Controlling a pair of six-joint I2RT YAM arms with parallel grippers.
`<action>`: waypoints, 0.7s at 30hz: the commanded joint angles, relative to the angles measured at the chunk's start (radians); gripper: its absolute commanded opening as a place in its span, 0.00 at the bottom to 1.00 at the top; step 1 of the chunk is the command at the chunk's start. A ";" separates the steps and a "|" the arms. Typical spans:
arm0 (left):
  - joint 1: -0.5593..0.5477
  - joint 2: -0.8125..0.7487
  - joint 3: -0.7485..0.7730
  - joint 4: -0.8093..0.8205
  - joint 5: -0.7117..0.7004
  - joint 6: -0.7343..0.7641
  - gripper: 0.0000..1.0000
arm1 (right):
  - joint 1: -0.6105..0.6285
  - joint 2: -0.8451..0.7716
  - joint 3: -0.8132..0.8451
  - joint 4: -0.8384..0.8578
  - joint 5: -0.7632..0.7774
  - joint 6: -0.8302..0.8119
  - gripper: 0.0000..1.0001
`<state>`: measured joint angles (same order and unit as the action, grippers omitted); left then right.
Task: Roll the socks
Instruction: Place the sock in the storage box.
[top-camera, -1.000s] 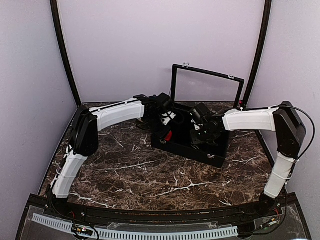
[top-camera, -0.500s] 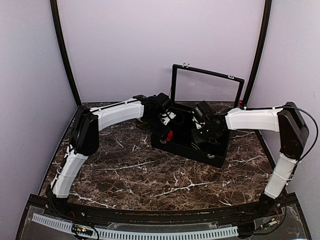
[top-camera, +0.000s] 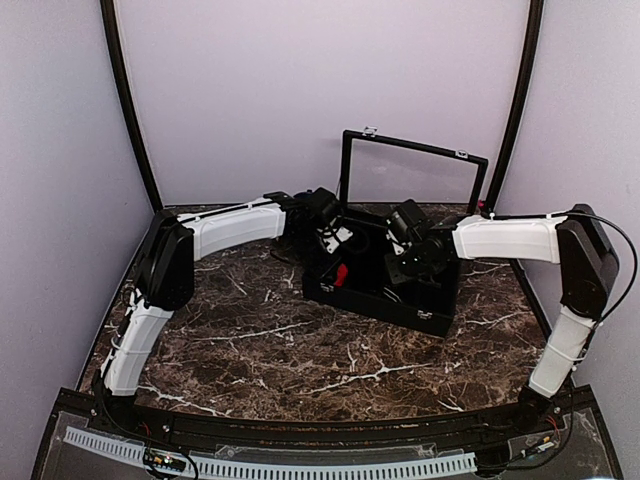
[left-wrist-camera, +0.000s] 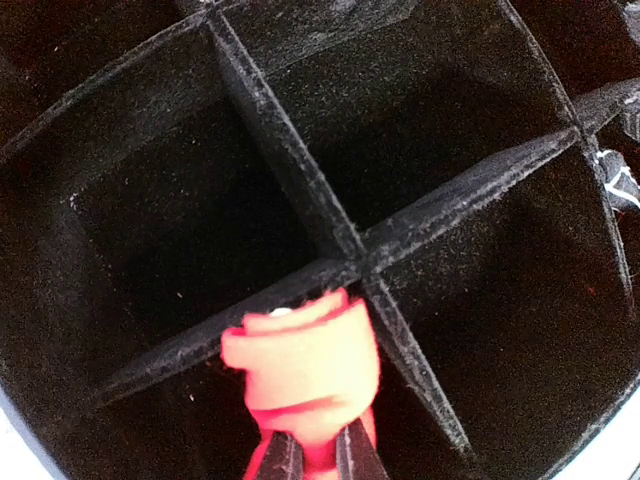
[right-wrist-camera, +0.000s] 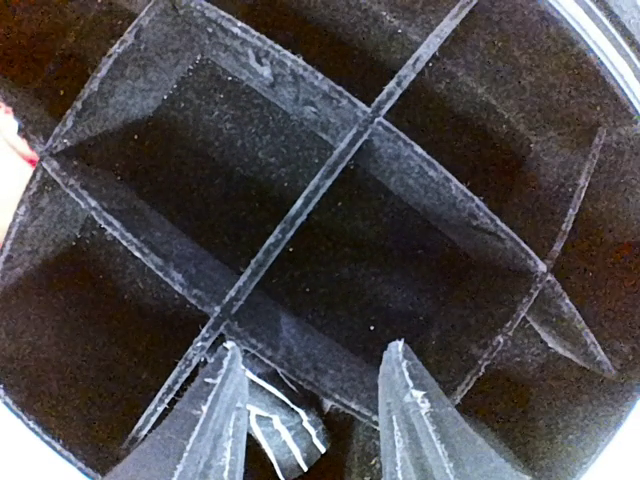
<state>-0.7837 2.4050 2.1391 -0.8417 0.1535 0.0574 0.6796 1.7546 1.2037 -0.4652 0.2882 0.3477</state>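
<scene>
Over the box (top-camera: 372, 300) by the tabletop's (top-camera: 300, 350) far edge, the red sock (left-wrist-camera: 305, 375) is pinched by the left gripper (left-wrist-camera: 312, 458); the right gripper (right-wrist-camera: 312, 395) is spread, the black sock (right-wrist-camera: 285, 432) seen between its fingers.

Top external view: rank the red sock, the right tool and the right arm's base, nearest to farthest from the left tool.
1. Red sock: held by the left tool, in the box.
2. Right tool: just right, same box.
3. Right arm's base: far right, table's near edge.

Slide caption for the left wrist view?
Left fingers pinch the rolled red sock over the black divided box.
</scene>
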 joint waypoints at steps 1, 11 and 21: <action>-0.050 0.059 -0.110 -0.320 0.061 0.048 0.00 | -0.005 -0.020 -0.008 0.044 0.021 -0.020 0.42; -0.043 0.061 -0.192 -0.356 0.051 0.072 0.00 | -0.015 -0.023 -0.032 0.094 0.038 -0.049 0.42; -0.040 0.109 -0.149 -0.333 0.070 0.061 0.06 | -0.020 -0.011 -0.013 0.099 0.029 -0.054 0.43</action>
<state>-0.7898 2.3833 2.0731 -0.8585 0.2020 0.0830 0.6670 1.7546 1.1797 -0.3889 0.3096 0.2993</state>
